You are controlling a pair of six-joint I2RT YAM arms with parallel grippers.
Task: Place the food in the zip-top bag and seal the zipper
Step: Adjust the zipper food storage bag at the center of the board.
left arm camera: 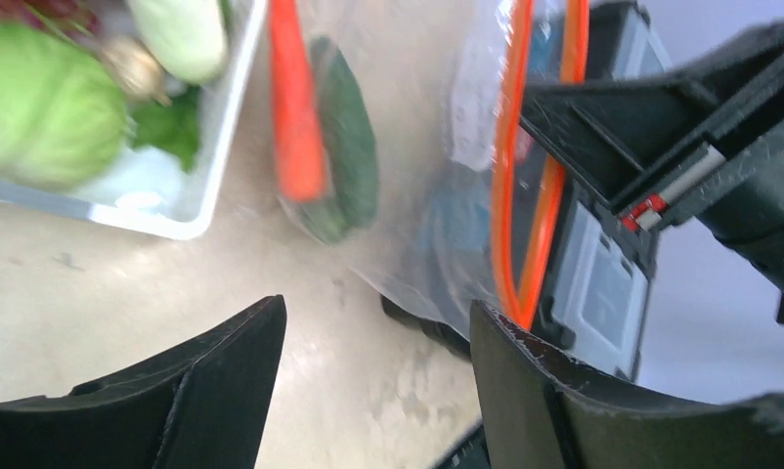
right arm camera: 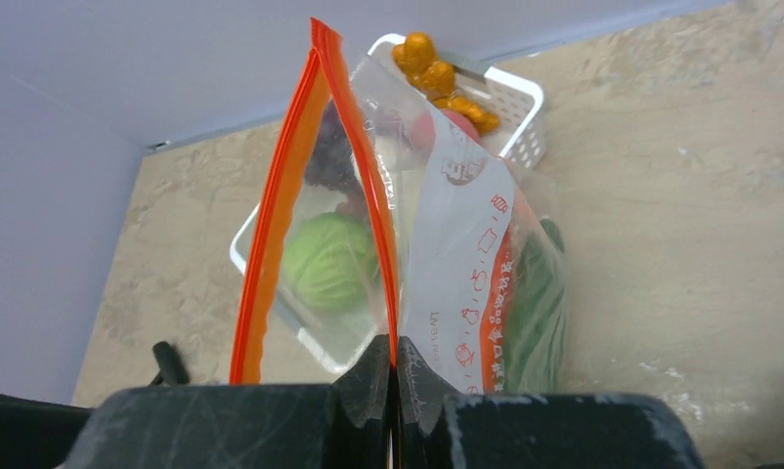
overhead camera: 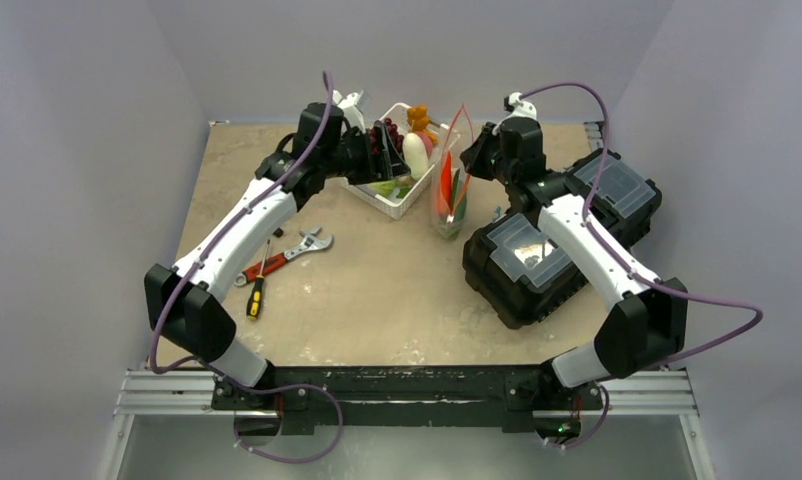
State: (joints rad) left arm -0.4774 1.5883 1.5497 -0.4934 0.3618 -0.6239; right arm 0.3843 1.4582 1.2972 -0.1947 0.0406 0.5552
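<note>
The zip-top bag (overhead camera: 451, 200) stands upright right of the white basket (overhead camera: 372, 197), its mouth gaping. My right gripper (right arm camera: 396, 357) is shut on one red-orange zipper (right arm camera: 373, 205) strip and holds it up; from above it (overhead camera: 474, 150) is at the bag's right. An orange carrot (left arm camera: 295, 117) and a dark green cucumber (left arm camera: 349, 147) lie inside the bag (left arm camera: 437, 195). My left gripper (left arm camera: 378, 362) is open with nothing between its fingers, over the basket's left and middle part. The basket holds a cabbage (left arm camera: 41, 107), a white oval piece (overhead camera: 415, 155), red grapes (overhead camera: 387, 135) and an orange lumpy piece (right arm camera: 432, 73).
Two black toolboxes (overhead camera: 527, 265) (overhead camera: 617, 195) sit right of the bag, under the right arm. A wrench (overhead camera: 312, 243) and a screwdriver (overhead camera: 262, 270) (overhead camera: 255, 298) lie on the table's left half beside the left arm.
</note>
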